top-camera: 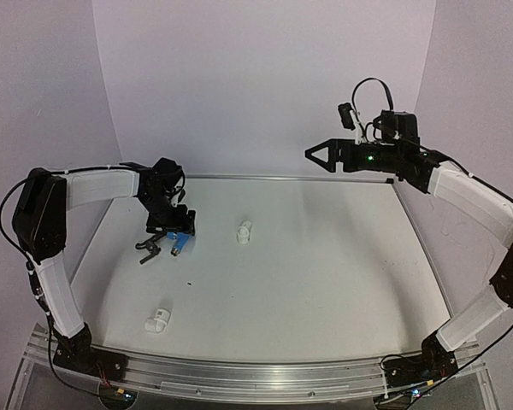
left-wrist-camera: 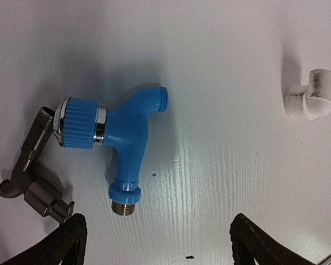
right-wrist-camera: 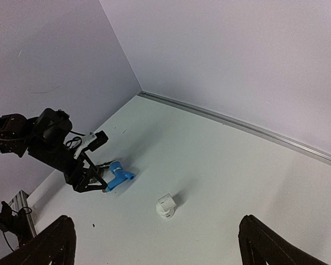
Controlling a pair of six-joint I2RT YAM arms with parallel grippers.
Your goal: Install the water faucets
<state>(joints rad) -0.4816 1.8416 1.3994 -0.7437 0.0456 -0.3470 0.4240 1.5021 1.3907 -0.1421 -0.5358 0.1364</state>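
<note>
Left end effector [left-wrist-camera: 157, 234] spread, ribbed-knob blue plastic tap [left-wrist-camera: 124, 138], white elbow fitting [left-wrist-camera: 311, 95]

On the worktop [top-camera: 325, 282], the water faucet [top-camera: 179, 245] lies at ten o'clock from the middle, beneath the left tool [top-camera: 176, 234]. A metal tap [top-camera: 148, 249] lies just beside it at nine o'clock. An elbow fitting [top-camera: 244, 231] sits apart near the middle, and a second fitting [top-camera: 156, 320] well apart at six o'clock, near the front edge.
</note>
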